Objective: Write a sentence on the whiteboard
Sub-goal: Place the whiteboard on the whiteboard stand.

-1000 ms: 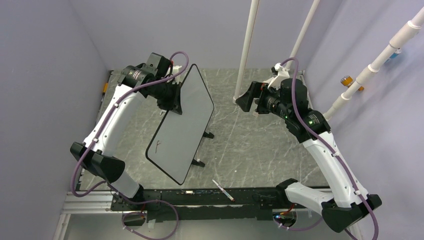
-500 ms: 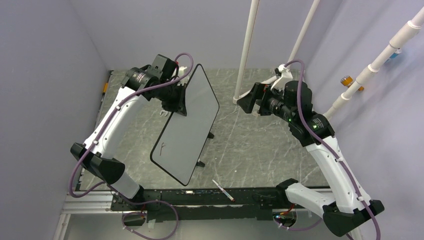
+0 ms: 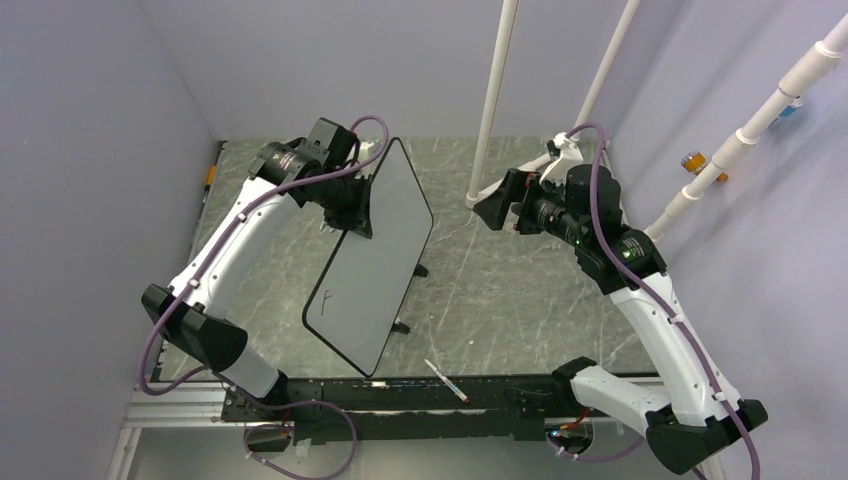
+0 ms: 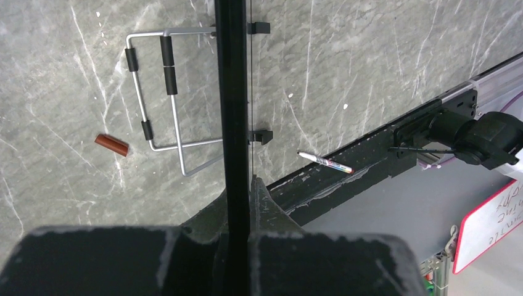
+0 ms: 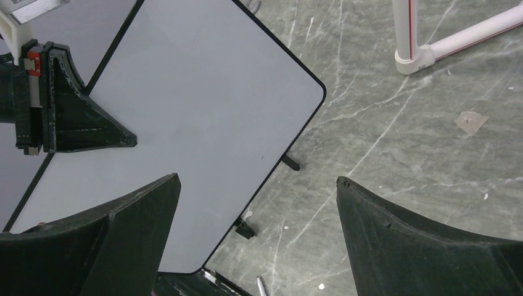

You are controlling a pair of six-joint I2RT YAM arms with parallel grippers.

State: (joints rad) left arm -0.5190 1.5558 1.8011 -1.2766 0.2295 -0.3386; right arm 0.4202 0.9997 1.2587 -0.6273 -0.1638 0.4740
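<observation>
The whiteboard (image 3: 378, 255) stands tilted on a wire stand, with the stand's small black feet on the table. My left gripper (image 3: 360, 205) is shut on its upper left rim. In the left wrist view the board shows edge-on as a black strip (image 4: 233, 92) running between the closed fingers of the left gripper (image 4: 240, 188). Of the sentence, only one short thin mark (image 3: 320, 297) shows near the board's lower corner. My right gripper (image 3: 490, 205) hangs open to the right of the board, facing its white face (image 5: 203, 105). Nothing lies between the right gripper's (image 5: 258, 185) fingers.
A marker pen (image 3: 445, 380) (image 4: 325, 162) lies on the table near the front rail. A reddish-brown cap (image 4: 111, 145) lies under the board. White pipes (image 3: 495, 100) rise at the back. A second, red-rimmed board (image 4: 487, 228) sits beyond the rail.
My left arm has swung the whiteboard a little to the right and changed its tilt slightly. The right arm has shifted only a little, its gripper still open.
</observation>
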